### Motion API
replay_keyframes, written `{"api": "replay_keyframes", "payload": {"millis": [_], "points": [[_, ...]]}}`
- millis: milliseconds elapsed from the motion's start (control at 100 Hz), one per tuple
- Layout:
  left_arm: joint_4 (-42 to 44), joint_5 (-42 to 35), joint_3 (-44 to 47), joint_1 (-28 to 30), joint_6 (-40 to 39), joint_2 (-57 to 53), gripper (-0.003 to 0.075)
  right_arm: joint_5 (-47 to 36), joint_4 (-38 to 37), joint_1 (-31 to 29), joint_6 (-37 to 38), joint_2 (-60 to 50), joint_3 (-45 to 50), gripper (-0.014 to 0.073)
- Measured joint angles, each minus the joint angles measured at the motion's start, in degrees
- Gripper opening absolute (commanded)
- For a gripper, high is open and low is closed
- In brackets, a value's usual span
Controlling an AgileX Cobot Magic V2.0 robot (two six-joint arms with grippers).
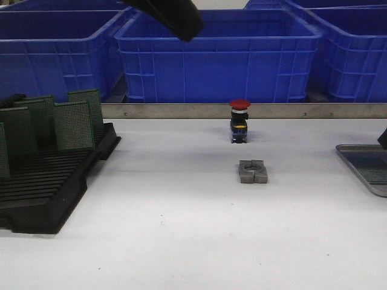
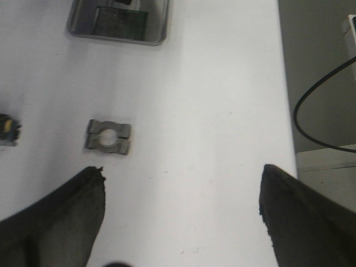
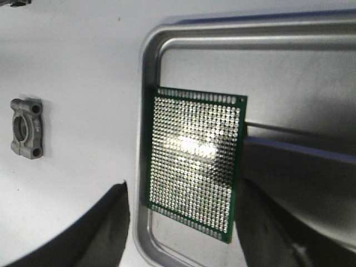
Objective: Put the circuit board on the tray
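Note:
A green perforated circuit board (image 3: 194, 167) lies in the grey metal tray (image 3: 146, 83), one edge over the tray's inner rim. My right gripper (image 3: 186, 189) is open above it. One finger (image 3: 105, 228) stands clear of the board over the table. The other finger (image 3: 278, 211) is close beside the board's edge. In the front view the tray (image 1: 363, 163) sits at the table's right edge. My left gripper (image 2: 182, 169) is open over bare table with nothing between its fingers. From there the tray (image 2: 75, 22) shows far off with the board (image 2: 119, 22) in it.
A black slotted rack (image 1: 54, 181) with several upright green boards (image 1: 72, 125) stands at the left. A red emergency-stop button (image 1: 239, 121) and a grey metal clamp (image 1: 253, 171) sit mid-table. Blue crates (image 1: 217, 60) line the back behind a metal rail.

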Motion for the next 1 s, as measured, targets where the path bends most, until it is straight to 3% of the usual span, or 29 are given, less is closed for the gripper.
{"api": "replay_keyframes", "payload": {"millis": [420, 1000], "points": [[25.4, 0.6, -4.3, 7.4, 0.0, -1.8, 0.0536, 0.0, 0.0, 0.0, 0.0, 0.0, 0.0, 0.0446], [37.2, -1.9, -4.3, 9.0, 0.6, 6.9, 0.0536, 0.0, 0.0, 0.0, 0.0, 0.0, 0.0, 0.0446]]}}
